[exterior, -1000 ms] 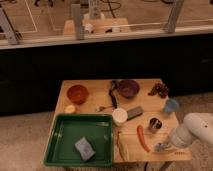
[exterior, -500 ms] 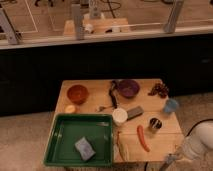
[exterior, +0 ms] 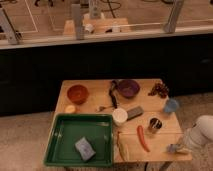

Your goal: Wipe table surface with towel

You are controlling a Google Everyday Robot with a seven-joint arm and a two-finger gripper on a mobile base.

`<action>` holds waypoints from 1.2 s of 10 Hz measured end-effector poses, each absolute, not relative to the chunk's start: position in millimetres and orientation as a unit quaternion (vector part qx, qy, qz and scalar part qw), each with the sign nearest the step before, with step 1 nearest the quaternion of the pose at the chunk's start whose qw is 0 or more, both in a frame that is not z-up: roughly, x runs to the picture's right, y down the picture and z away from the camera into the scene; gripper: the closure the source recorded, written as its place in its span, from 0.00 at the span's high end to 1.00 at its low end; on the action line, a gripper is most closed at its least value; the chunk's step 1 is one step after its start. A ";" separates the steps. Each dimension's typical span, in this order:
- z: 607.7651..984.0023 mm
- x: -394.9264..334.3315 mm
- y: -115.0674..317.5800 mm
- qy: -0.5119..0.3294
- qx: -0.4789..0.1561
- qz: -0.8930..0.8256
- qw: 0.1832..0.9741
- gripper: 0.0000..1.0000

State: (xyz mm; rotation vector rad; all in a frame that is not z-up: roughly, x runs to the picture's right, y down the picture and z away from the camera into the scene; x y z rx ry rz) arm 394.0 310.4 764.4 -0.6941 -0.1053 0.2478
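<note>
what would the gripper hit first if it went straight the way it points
Can't be told; the gripper is at the table's front right corner, but depth is unclear, and so is what it would meet first.

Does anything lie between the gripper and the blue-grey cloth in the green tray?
Yes. From the gripper at the front right edge of the table, a line to the blue-grey cloth crosses a red elongated item, a pale object beside the green tray, and the tray's right wall.
</note>
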 end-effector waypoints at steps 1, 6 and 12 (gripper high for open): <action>775.0 392.1 304.1 -0.056 -0.335 0.118 0.933 0.09; 796.2 369.3 275.0 -0.084 -0.313 0.087 0.942 0.09; 800.5 318.8 272.5 -0.139 -0.325 0.043 0.935 0.09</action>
